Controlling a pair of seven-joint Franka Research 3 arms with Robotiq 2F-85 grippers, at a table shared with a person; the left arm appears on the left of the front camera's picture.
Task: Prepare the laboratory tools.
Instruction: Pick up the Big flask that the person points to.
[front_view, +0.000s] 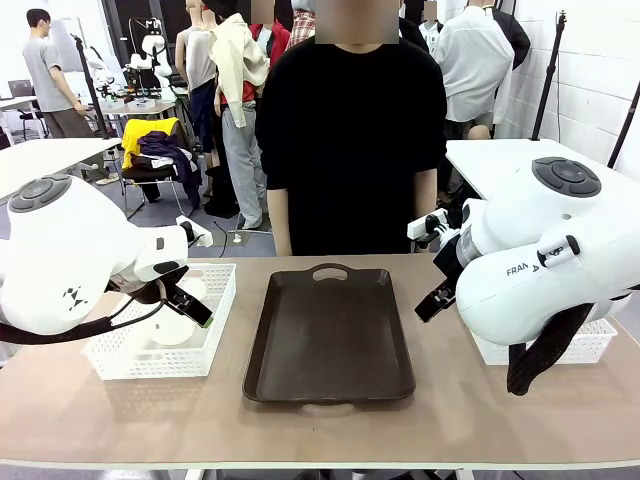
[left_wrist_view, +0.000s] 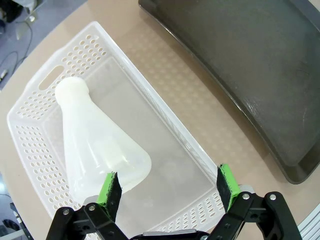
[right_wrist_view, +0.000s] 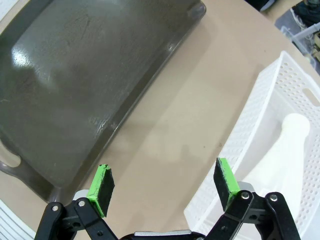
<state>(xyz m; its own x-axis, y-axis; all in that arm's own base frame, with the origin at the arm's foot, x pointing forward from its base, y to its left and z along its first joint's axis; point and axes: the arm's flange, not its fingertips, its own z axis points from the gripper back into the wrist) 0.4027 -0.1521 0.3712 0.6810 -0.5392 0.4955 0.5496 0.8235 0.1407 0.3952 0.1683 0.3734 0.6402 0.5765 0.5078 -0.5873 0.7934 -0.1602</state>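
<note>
Frosted flask lies sideways in basket, neck to upper left, base beside left gripper, jaws spread, empty; right gripper spread too.

left arm and right arm hover, jaws wide apart

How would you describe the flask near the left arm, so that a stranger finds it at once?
Start at the brown tray mid-table. The white mesh basket on the robot's left of it holds the flask, lying on its side. It alone there is smooth, frosted, cone-shaped.
</note>
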